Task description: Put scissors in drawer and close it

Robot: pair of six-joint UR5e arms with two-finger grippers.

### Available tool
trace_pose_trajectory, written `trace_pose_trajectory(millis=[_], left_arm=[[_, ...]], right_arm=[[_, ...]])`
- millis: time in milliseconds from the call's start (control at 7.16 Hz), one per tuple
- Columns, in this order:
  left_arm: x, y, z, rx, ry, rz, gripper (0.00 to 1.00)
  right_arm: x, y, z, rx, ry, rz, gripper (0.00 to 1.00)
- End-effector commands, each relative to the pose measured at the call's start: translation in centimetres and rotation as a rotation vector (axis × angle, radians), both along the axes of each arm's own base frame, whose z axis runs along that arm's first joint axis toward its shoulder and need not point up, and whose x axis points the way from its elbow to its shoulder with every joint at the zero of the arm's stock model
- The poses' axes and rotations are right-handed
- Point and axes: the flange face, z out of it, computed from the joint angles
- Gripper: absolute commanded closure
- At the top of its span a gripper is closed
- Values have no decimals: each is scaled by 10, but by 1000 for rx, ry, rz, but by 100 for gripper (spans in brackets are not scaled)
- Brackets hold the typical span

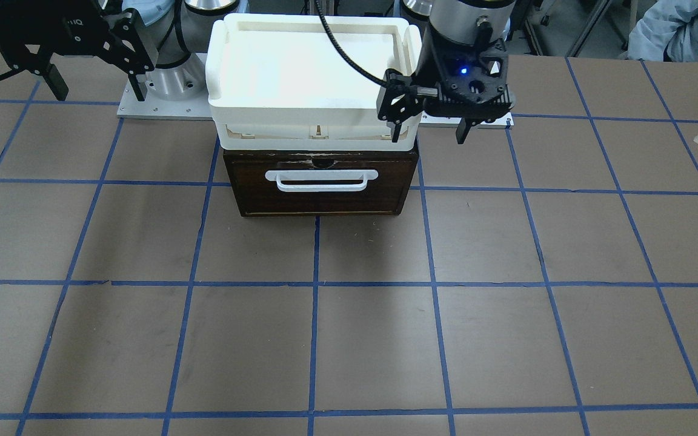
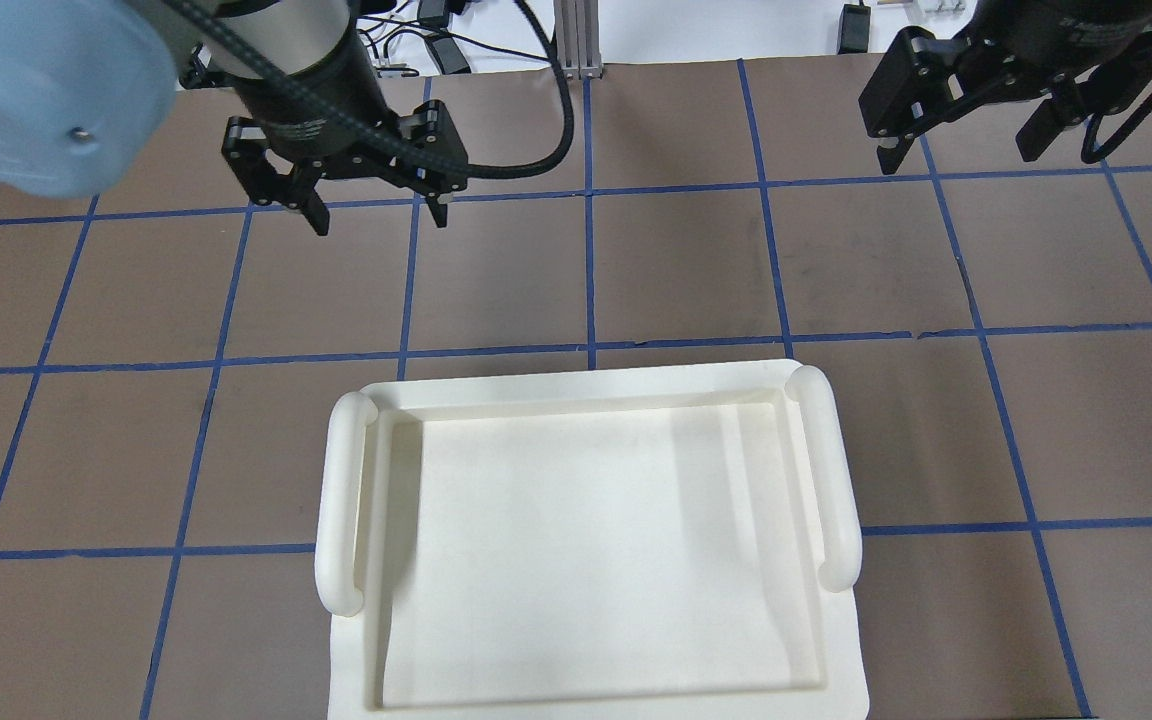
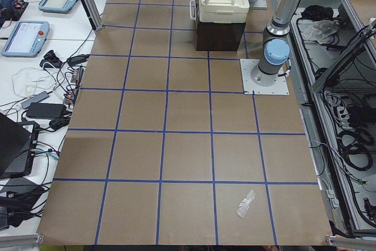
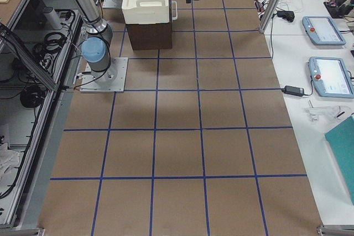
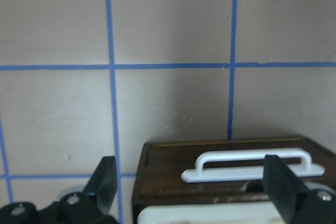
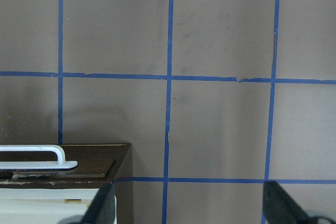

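Brown desk (image 1: 143, 339) gridded in blue tape carries everything. At the front view's left, the right hand (image 1: 99, 91) hangs released and empty. In the centre, the dark brown wooden drawer (image 1: 252, 197), under a white plastic tray (image 1: 276, 118), looks pushed home. The scissors show nowhere and are perhaps inside. Stiff and probably easy-sliding, the drawer is best taken by its white bar handle (image 1: 321, 180), with open desk before it. The left hand (image 1: 429, 136) hovers spread and empty beside the tray's corner.

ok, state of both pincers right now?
Left pincer: open, holding nothing.
Right pincer: open, holding nothing.
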Motion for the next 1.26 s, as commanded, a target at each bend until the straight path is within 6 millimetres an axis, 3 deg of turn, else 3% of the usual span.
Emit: trace_pose_trajectory(millis=[0,140,279,419,838,1117], left_arm=[[29,40,-7,-1,7,-2,4],[44,30,1,-67,13,-5,3],[57,13,1,-65,13,17,0],[57,5,5,-67,12,18,0],[55,19,12,-23,2,3,0],[54,13,19,-21,5,3,0]], right_arm=[[2,-3,-4,4,-5,1,0],[0,5,7,-18,-4,-5,0],[0,6,6,-12,-2,-3,0],[-1,9,9,-19,-7,-8,0],[4,6,2,-5,-17,-4,0],[1,7,-2,-3,-18,-10,0]])
